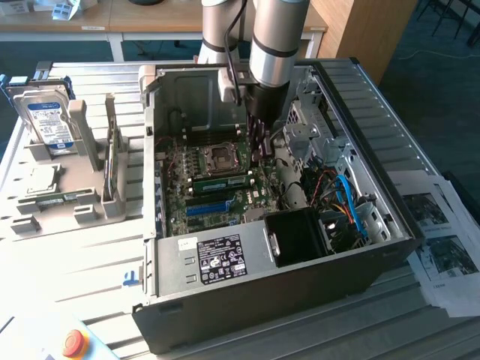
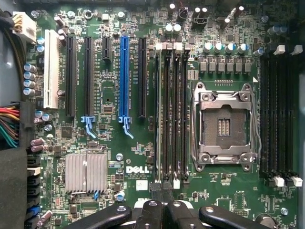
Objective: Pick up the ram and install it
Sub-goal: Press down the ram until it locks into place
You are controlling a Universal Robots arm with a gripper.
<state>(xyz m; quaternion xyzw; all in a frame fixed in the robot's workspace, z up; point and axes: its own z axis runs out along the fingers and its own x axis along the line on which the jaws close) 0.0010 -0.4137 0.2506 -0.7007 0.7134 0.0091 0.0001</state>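
The tool (image 2: 162, 191), fingers together and holding nothing, hovers over the motherboard (image 2: 119, 62) inside the open case (image 1: 360, 97). The ram (image 1: 219, 182) sits seated in a slot beside the socket (image 2: 223, 125).

Soft, even daylight fills the exterior view; the pale table (image 1: 52, 247) looks washed out at the near left corner, while the open computer case (image 1: 247, 292) stays dim inside. In the wrist view the motherboard (image 2: 119, 71) is evenly lit and sharp, with the near gripper (image 2: 162, 191) parts dark and slightly blurred.
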